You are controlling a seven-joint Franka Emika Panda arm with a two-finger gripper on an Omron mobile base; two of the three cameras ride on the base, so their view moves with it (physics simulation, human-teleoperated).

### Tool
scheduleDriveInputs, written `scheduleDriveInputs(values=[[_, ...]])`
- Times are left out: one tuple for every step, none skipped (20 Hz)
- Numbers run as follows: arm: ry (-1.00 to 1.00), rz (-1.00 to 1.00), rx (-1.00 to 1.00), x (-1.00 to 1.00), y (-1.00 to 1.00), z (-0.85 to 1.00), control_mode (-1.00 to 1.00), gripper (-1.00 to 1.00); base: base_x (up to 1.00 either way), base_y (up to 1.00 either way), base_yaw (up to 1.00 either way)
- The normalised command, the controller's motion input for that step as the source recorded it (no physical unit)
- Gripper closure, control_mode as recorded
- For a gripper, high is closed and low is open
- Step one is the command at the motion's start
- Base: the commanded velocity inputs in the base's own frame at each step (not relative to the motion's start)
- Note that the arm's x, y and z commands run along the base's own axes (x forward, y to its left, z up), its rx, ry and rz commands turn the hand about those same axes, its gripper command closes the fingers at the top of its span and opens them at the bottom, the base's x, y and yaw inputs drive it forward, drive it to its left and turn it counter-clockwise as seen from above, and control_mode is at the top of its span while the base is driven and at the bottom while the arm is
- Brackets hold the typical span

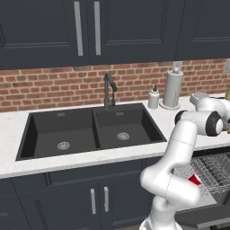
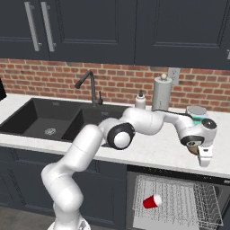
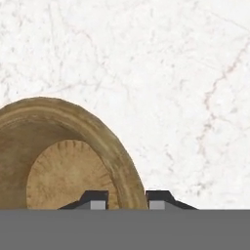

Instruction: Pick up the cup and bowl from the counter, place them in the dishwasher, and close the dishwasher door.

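Wooden bowl [image 3: 68,156] rim sits between my gripper's [image 3: 127,197] 2 fingertips, 1 inside, 1 outside, pinching it on the counter [image 3: 171,73].

From my remote seat: white marbled worktop [image 1: 13,130] carrying bowl [image 3: 63,156], soap bottle [image 1: 154,97], paper-towel roll [image 1: 172,87]; red cup [image 2: 152,201] lying on dishwasher rack [image 2: 179,197].
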Motion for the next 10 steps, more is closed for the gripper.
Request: scheduleDriveInputs(values=[[0.03, 0.06, 0.00, 0.14, 0.00, -0.17, -1.00, 1.00, 0.00, 0.00, 0.00], [0.01, 0.06, 0.00, 0.12, 0.00, -0.16, -1.00, 1.00, 0.00, 0.00, 0.00], [0.00, 0.06, 0.00, 0.11, 0.00, -0.14, -1.00, 1.00, 0.00, 0.00, 0.00], [0.00, 0.05, 0.00, 0.09, 0.00, -0.09, -1.00, 1.00, 0.00, 0.00, 0.00], [0.00, 0.03, 0.00, 0.04, 0.00, -0.01, -1.00, 1.00, 0.00, 0.00, 0.00], [0.00, 0.00, 0.00, 0.00, 0.00, 0.00, -1.00, 1.00, 0.00, 0.00, 0.00], [0.00, 0.00, 0.00, 0.00, -0.24, 0.00, -1.00, 1.00, 0.00, 0.00, 0.00], [0.00, 0.00, 0.00, -0.04, -0.36, 0.00, -1.00, 1.00, 0.00, 0.00, 0.00], [0.00, -0.01, 0.00, -0.11, -0.51, 0.02, -1.00, 1.00, 0.00, 0.00, 0.00], [0.00, -0.04, 0.00, -0.29, -0.59, 0.16, -1.00, 1.00, 0.00, 0.00, 0.00]])
